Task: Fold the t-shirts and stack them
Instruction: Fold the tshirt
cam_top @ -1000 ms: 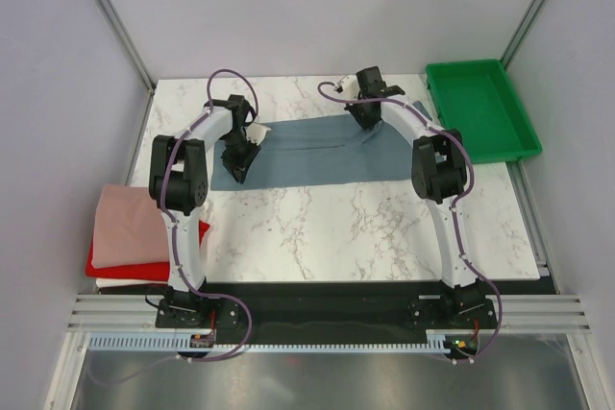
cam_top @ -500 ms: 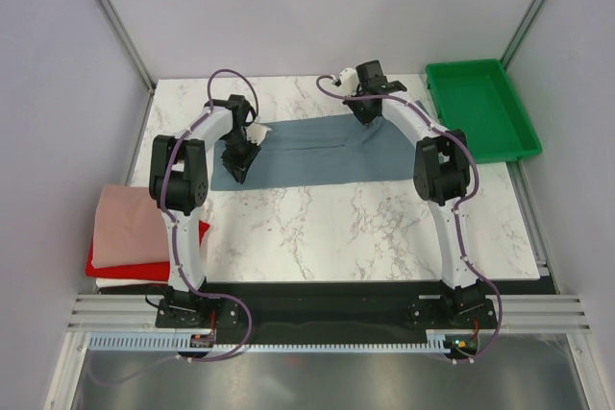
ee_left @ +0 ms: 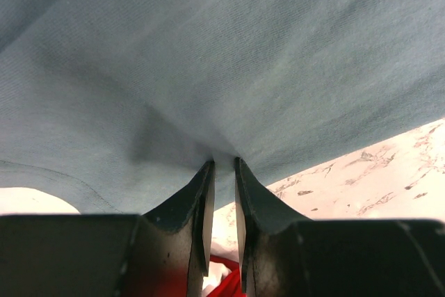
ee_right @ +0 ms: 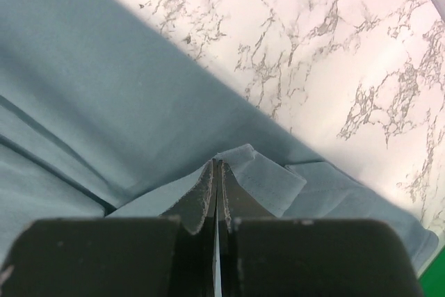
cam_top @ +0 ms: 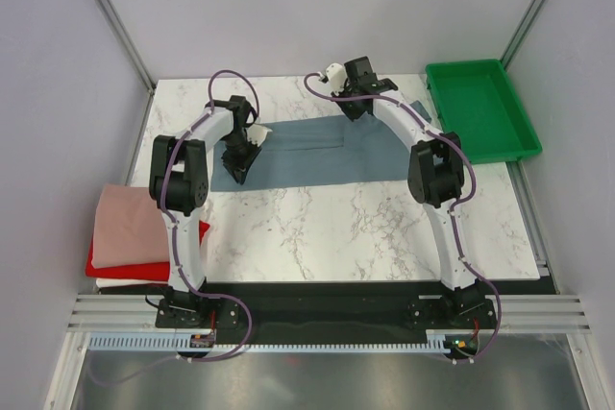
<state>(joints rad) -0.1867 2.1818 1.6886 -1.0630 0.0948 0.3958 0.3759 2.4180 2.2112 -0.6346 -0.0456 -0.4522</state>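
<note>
- We count four t-shirts. One blue-grey t-shirt [cam_top: 307, 153] lies spread across the far middle of the marble table [cam_top: 317, 228].
- Three folded tees are stacked at the table's left edge: the pink tee [cam_top: 130, 223] on top, then the red tee [cam_top: 144, 264], then the white tee [cam_top: 120, 283].
- There are two grippers. The left gripper [ee_left: 224, 165] rests on the blue-grey cloth near its left end, and the right gripper [ee_right: 218, 165] is clamped on a small fold at the far edge.
- One green tray [cam_top: 480, 108] sits at the far right.
</note>
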